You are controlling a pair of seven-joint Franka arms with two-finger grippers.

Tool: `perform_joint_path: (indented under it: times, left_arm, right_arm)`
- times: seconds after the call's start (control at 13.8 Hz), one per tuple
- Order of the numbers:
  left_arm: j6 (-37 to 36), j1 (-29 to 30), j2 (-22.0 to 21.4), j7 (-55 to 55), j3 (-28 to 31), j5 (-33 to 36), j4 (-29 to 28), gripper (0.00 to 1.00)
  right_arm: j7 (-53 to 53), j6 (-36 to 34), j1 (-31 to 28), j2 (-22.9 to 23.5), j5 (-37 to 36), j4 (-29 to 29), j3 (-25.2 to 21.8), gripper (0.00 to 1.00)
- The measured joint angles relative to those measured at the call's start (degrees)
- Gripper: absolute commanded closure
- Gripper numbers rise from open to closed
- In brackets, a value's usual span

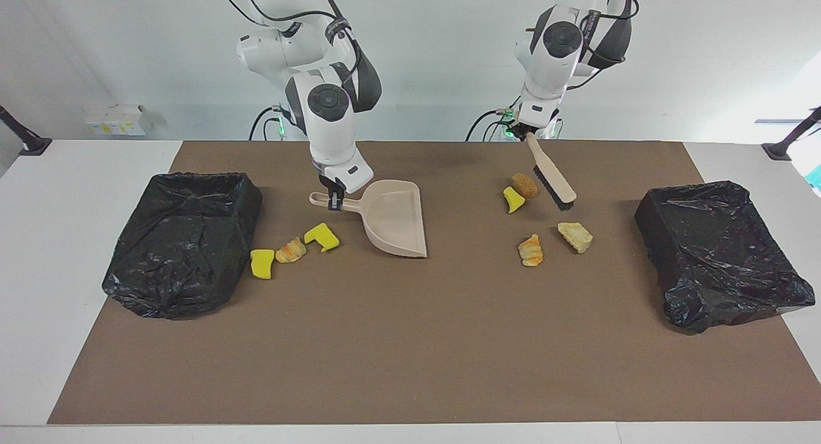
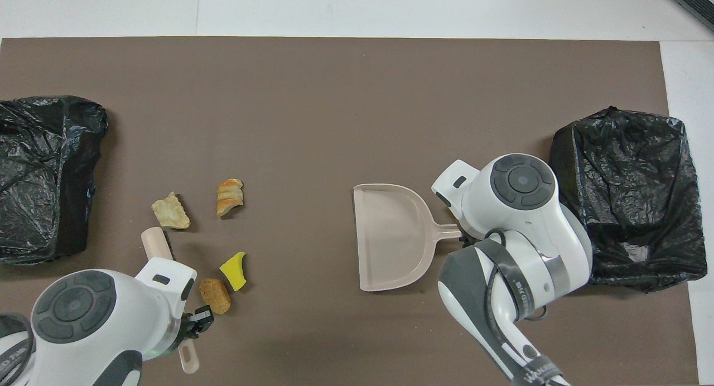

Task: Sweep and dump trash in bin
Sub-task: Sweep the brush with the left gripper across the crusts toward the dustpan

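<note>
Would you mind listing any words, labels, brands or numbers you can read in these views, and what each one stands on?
None can be read with confidence.
The right arm has lettering on a dark band: too blurred to read.
The left arm has similar lettering: also unreadable.
The white box by the wall carries small marks: too small to read.

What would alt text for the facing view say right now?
The right gripper holds a beige dustpan by its handle on the brown mat, while the left gripper holds a brush above four trash pieces. Three more pieces lie beside one black-bagged bin; a second bin sits at the left arm's end.
</note>
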Motion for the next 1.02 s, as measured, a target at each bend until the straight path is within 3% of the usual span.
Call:
perform_joint_path:
  times: [1.02]
  left_arm:
    - [1.8, 0.94, 0.87, 0.86, -1.23, -0.97, -5.47, 1.0]
  right_arm:
    - [-0.28, 2.6, 0.37, -0.04, 0.0, -1.13, 0.17, 1.0]
